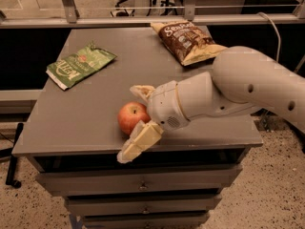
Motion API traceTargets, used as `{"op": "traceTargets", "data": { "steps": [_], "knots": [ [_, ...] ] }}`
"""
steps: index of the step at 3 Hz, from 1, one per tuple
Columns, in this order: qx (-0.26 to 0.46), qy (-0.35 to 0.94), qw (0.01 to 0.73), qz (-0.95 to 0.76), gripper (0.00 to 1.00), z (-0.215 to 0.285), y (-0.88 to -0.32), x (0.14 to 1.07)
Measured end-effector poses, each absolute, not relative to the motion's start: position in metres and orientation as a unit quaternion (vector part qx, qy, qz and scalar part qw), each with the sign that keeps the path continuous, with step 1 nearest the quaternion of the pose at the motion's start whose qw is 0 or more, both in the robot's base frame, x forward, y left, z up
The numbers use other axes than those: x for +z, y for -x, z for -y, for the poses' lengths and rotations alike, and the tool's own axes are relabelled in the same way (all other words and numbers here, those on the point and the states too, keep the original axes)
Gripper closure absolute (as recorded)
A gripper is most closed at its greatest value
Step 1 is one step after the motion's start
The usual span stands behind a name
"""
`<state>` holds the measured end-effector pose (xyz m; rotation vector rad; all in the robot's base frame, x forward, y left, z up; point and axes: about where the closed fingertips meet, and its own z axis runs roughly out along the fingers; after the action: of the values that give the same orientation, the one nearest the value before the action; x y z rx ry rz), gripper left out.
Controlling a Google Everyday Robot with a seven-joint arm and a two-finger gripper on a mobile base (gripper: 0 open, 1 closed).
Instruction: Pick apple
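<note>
To grip well, the gripper [128, 123] should centre the apple [131, 117], which sits near the table's [71, 123] front edge, and close gently across its widest part. Its fingers [143, 142] are spread wide, one on each side of the apple, pinching nothing yet; whether they touch it is unclear

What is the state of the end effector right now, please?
End effector: open, one finger on each side of the apple, near the front edge of the table; not yet closed on it.
</note>
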<state>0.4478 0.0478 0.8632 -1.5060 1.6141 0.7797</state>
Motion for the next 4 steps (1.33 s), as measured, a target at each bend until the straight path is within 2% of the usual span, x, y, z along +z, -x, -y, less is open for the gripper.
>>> {"op": "traceTargets", "data": {
  "steps": [1,2,3,4],
  "knots": [
    [0.309,0.591,0.396,-0.631,0.12,-0.054,-0.449,0.855],
    [0.305,0.590,0.400,-0.632,0.36,-0.050,-0.452,0.849],
    [0.304,0.590,0.400,-0.632,0.66,-0.049,-0.454,0.852],
    [0.299,0.581,0.408,-0.638,0.90,-0.034,-0.471,0.863]
  ]
}}
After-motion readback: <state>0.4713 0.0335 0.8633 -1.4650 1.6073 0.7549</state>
